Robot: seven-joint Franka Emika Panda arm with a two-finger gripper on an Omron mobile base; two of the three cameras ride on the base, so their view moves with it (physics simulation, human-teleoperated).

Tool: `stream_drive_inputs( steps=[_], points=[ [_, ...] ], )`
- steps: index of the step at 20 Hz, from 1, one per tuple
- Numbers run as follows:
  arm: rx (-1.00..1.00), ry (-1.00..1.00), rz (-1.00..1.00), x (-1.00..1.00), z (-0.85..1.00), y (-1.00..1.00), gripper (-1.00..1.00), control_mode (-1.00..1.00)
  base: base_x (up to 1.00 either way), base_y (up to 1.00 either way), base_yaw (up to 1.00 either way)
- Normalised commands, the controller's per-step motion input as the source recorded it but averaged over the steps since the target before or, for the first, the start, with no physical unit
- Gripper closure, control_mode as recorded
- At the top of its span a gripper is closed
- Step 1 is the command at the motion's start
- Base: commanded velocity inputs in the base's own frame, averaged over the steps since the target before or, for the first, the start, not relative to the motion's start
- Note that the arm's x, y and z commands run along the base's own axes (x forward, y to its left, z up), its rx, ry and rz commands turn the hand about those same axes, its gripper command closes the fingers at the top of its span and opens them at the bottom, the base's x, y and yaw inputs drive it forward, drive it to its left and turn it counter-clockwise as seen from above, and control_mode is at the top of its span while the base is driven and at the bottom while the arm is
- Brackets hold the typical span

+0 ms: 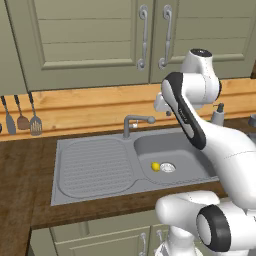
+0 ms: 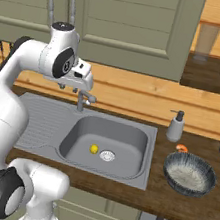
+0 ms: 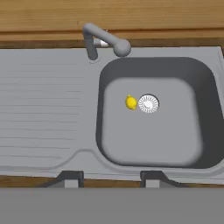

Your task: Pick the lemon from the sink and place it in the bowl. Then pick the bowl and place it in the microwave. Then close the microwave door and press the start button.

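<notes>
Lemon [image 3: 131, 102] in sink [image 3: 52, 118] basin, just beside drain hole [image 3: 148, 104]. Tap [image 3: 105, 41] behind basin. Bowl [image 2: 189, 174] on tabletop [image 2: 177, 207], right of sink; soap dispenser [image 2: 175, 126] behind it.

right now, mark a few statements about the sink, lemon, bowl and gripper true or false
1. The lemon lies on the sink basin floor right beside the drain hole. True.
2. The bowl already holds the lemon. False: the bowl has no lemon in it and sits on the counter beside the sink.
3. The gripper is open and high above the basin. True.
4. The lemon rests on the ribbed draining board. False: it is in the basin.
5. A soap dispenser stands behind the bowl. True.
</notes>
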Motion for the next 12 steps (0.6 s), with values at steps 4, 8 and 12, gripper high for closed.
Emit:
stream_drive_inputs(
  steps=[4,8,12],
  points=[
    [0.0,-0.03,0.0,-0.35,0.0,-0.01,-1.0,-1.0,0.0,0.0,0.0],
    [0.0,-0.04,0.0,-0.93,-0.08,-0.07,-1.0,-1.0,0.0,0.0,0.0],
    [0.0,-0.01,0.01,-0.95,-0.24,-0.07,-1.0,-1.0,0.0,0.0,0.0]
  ],
)
